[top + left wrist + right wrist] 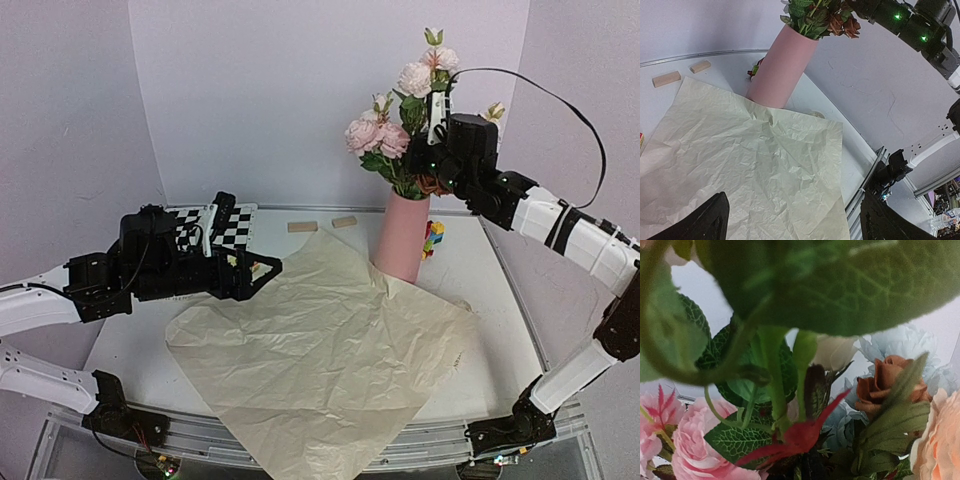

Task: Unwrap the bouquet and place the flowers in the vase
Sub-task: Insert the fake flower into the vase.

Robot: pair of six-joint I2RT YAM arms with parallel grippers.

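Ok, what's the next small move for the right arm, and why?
Probably open the right gripper and back it off: it's shut among the flowers, whose stems already sit in the vase, and the paper lies flat.

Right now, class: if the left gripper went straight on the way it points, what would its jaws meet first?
Most likely the spread paper sheet lying ahead of the left gripper; the vase stands farther on. Depth is uncertain.
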